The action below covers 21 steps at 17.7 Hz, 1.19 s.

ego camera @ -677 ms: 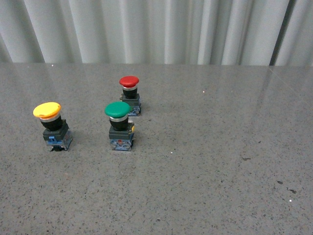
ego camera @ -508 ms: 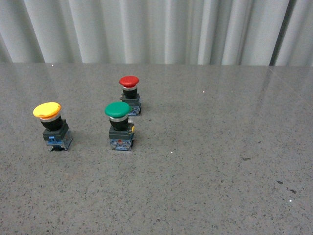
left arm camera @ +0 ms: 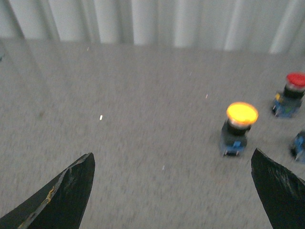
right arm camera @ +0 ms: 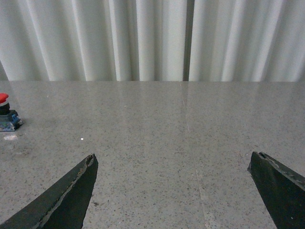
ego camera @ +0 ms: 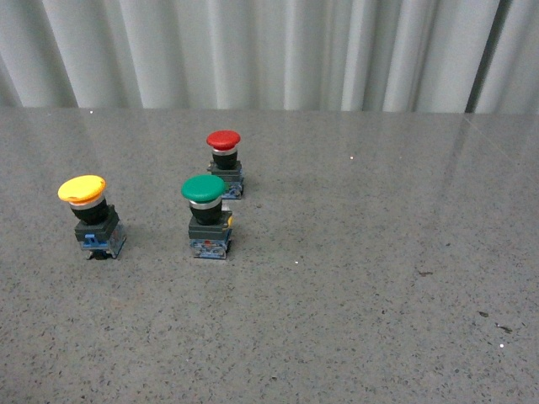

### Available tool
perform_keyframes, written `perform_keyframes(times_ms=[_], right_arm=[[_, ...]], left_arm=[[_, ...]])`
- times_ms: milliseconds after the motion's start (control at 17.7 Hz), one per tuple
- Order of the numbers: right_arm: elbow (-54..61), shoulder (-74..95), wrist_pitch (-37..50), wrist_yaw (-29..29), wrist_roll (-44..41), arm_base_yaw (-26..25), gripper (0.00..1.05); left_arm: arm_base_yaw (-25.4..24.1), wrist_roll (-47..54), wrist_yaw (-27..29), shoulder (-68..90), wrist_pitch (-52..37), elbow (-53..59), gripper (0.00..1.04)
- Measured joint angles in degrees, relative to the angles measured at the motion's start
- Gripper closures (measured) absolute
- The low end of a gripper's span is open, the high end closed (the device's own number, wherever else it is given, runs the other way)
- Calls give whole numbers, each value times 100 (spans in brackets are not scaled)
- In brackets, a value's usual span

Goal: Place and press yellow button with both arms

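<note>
Front view: no arm or fingers are seen, so nothing about the grip can be told from here. The yellow button (ego camera: 88,215) is seen upright on the table (ego camera: 379,252), with the green button (ego camera: 206,217) near it and the red button (ego camera: 225,162) just behind the green one. All three are apart from each other and nothing is touched. Left wrist view: the left fingers (left arm camera: 66,195) are spread wide and nothing is held. The yellow button (left arm camera: 239,126) is seen ahead of the tips, beyond them and closer to one finger than the other, not yet between them. The red button (left arm camera: 291,93) is seen further out past it, and a blue base cropped at the frame edge is judged to be the green one's. Right wrist view: the right fingers (right arm camera: 66,200) are also spread wide and empty. Only bare table is seen ahead of them, the yellow button is not in view, and just the red button (right arm camera: 5,114) is caught far off to one side. Progress is judged as the very start: nothing is grasped, placed or pressed yet. Left to be done: the left fingers lined up on and closed around the yellow button, the button set at its spot, and the cap pressed, presumably by the right arm.
</note>
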<state>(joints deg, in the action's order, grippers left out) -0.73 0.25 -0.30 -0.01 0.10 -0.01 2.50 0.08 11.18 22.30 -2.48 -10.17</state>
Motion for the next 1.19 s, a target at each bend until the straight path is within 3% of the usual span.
perform_keyframes(times_ms=[226,565,847,1185], right_arm=[[0,0,2,0,0,0,6],[0,0,2,0,0,0,6],[-2,0,4,0,0,0,6],[0,0,2,0,0,0,6]], left_arm=[[92,302,-605,2649,-1622,-1338,7],[710,291,-1156,5810,-820,-3305,7],[533,35,-774,6627,-935,-3495,7],[634,-9,-719,6961,-1141,-3287,7]])
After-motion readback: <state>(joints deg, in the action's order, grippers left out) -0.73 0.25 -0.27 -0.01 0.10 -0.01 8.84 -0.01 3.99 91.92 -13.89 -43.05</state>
